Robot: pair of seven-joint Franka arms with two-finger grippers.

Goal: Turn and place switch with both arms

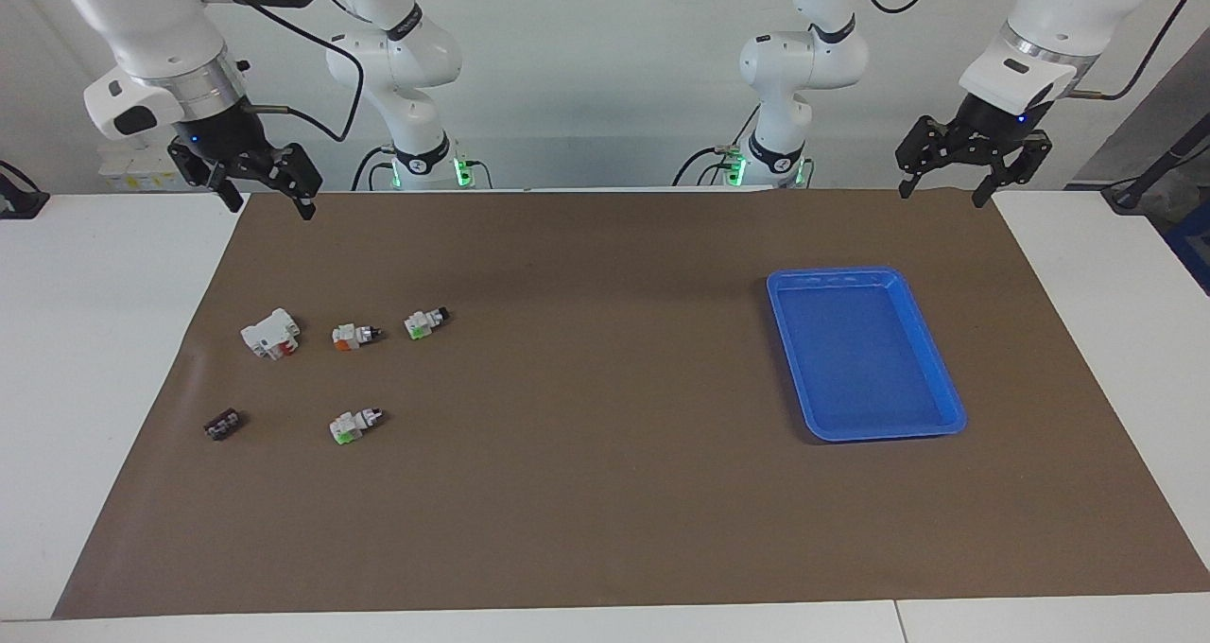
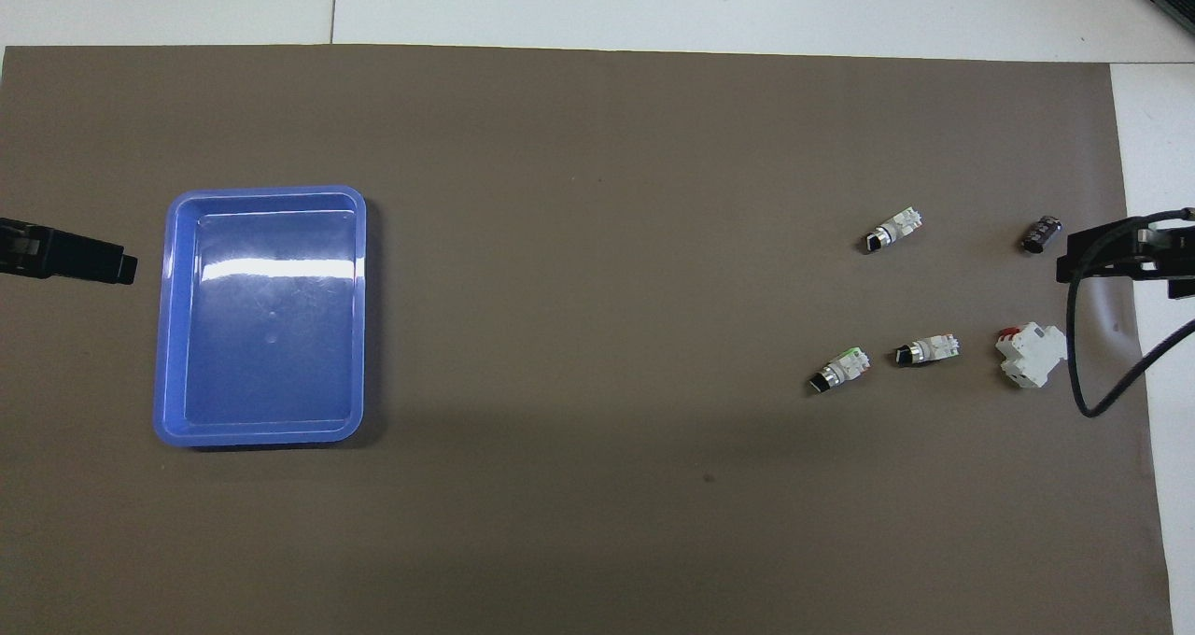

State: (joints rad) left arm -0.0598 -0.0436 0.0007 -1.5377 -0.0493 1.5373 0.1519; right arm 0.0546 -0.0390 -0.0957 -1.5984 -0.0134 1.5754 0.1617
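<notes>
Two white switches with a light-green end and a black knob lie on the brown mat toward the right arm's end. One switch (image 1: 425, 321) (image 2: 840, 370) lies nearer to the robots, the other switch (image 1: 354, 425) (image 2: 893, 231) farther out. My right gripper (image 1: 269, 206) hangs open in the air over the mat's corner by the robots, well apart from both switches. My left gripper (image 1: 942, 196) hangs open over the mat's robot-side edge at the left arm's end, holding nothing.
A similar switch with an orange part (image 1: 354, 335) lies beside the nearer green one. A larger white block with red marks (image 1: 271, 333) and a small black part (image 1: 223, 425) lie closer to the mat's end. A blue tray (image 1: 865, 274) stands under the left arm's end.
</notes>
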